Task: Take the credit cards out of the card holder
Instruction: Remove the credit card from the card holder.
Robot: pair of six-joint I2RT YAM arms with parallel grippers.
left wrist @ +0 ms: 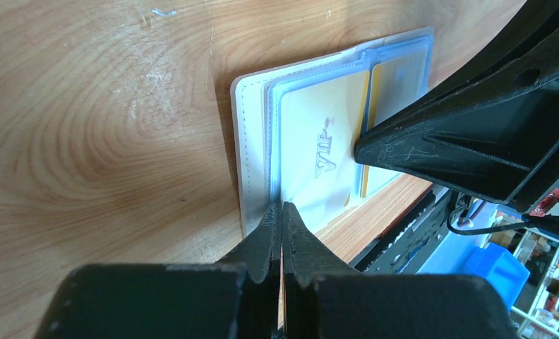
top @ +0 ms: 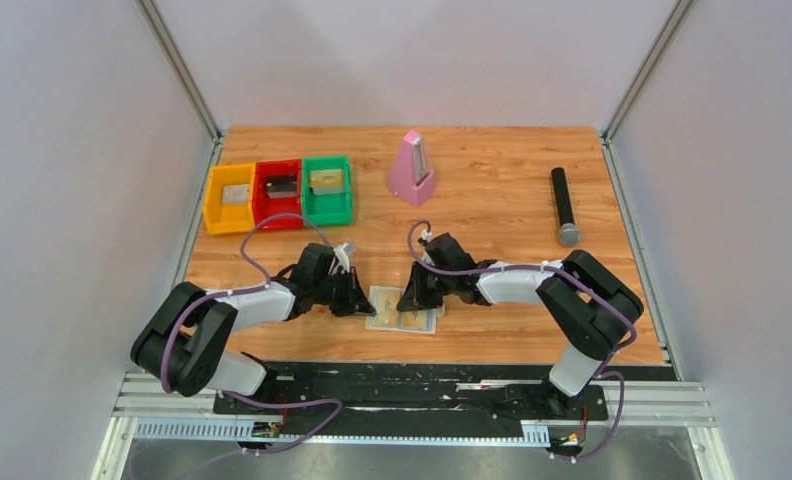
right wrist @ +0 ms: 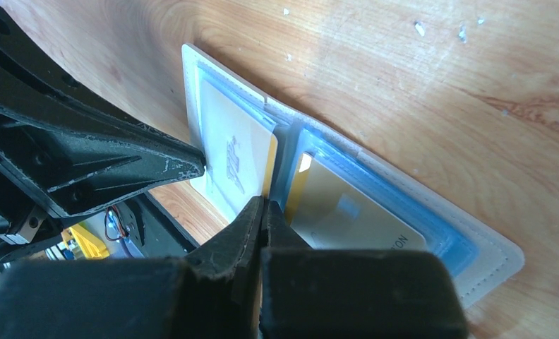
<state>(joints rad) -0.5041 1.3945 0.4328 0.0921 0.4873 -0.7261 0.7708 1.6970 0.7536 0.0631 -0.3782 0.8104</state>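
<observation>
The card holder lies open near the table's front edge, with a cream rim and blue inner panels. A yellow-gold credit card marked VIP sits in one panel. A second gold card lies under the other blue sleeve. My left gripper is shut, its tips resting on the holder's rim beside the VIP card. My right gripper is shut, its tips meeting on that card's yellow edge by the fold. In the top view the two grippers face each other across the holder.
Yellow, red and green bins stand at the back left, each with something inside. A pink metronome stands at the back centre. A black microphone lies at the right. The table's front edge is just in front of the holder.
</observation>
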